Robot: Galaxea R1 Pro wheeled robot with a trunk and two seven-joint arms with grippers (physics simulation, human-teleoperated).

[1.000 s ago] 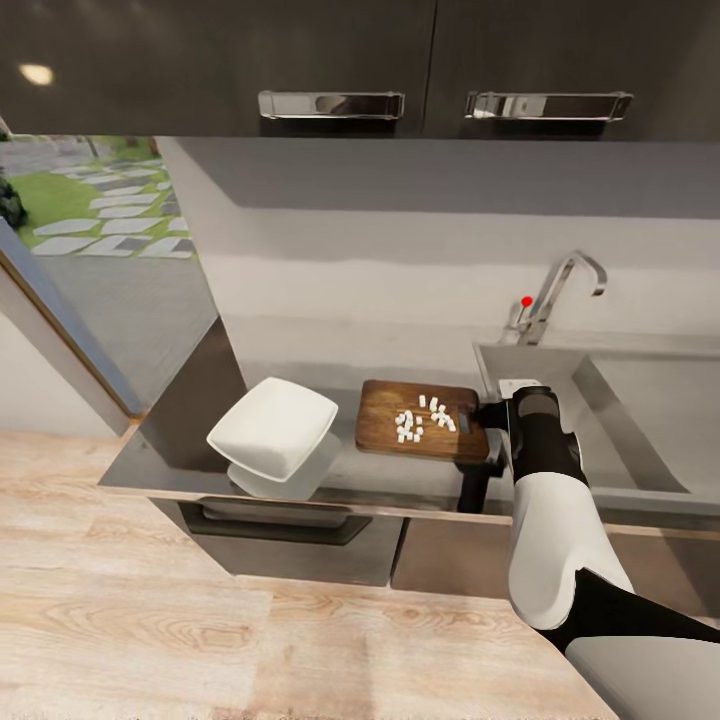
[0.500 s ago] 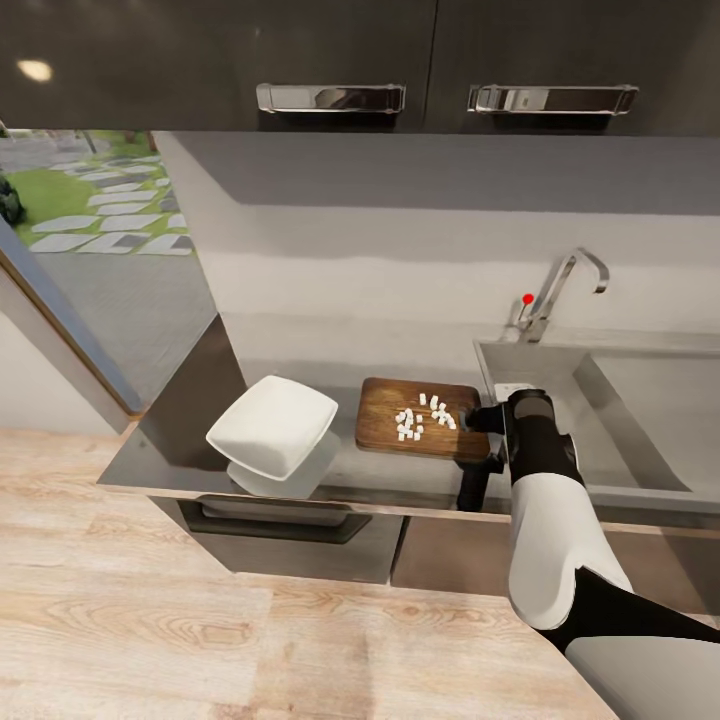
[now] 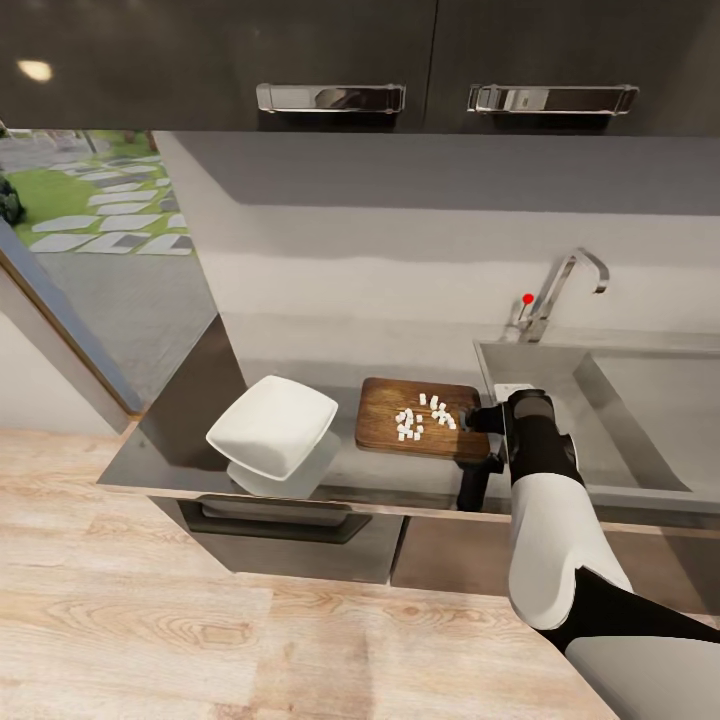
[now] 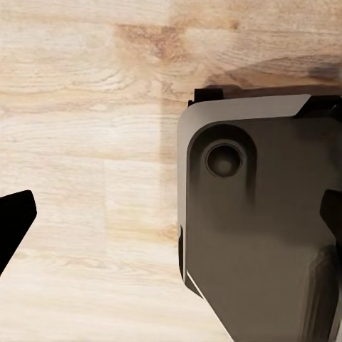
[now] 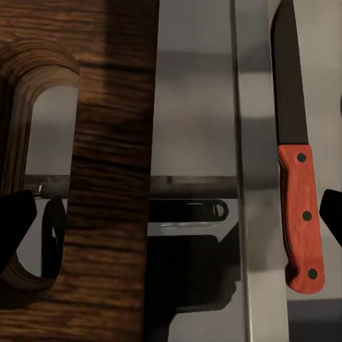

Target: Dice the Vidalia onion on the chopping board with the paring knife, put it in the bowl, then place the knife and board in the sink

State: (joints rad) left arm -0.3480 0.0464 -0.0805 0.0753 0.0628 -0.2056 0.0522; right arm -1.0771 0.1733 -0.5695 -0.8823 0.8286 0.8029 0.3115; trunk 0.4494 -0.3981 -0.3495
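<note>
The brown chopping board (image 3: 415,418) lies on the grey countertop (image 3: 345,475) with several white onion dice (image 3: 422,415) on it. Left of it stands the white square bowl (image 3: 272,425), nothing showing inside. My right gripper (image 3: 484,420) hovers at the board's right end, next to the sink (image 3: 640,400). In the right wrist view this gripper (image 5: 171,221) is open, its fingertips (image 5: 14,228) wide apart over the board's handle slot (image 5: 43,135). The red-handled paring knife (image 5: 299,206) lies flat in the sink. My left gripper (image 4: 171,221) hangs open over the wooden floor.
A chrome faucet (image 3: 562,285) with a red knob (image 3: 527,299) stands behind the sink. Dark upper cabinets (image 3: 330,60) hang overhead. A drawer front (image 3: 290,525) sits under the counter edge. My own dark base (image 4: 256,228) shows in the left wrist view.
The view has shifted slightly. The board's near right corner shows a little less beside the right gripper than a second ago. The bowl and dice have not moved.
</note>
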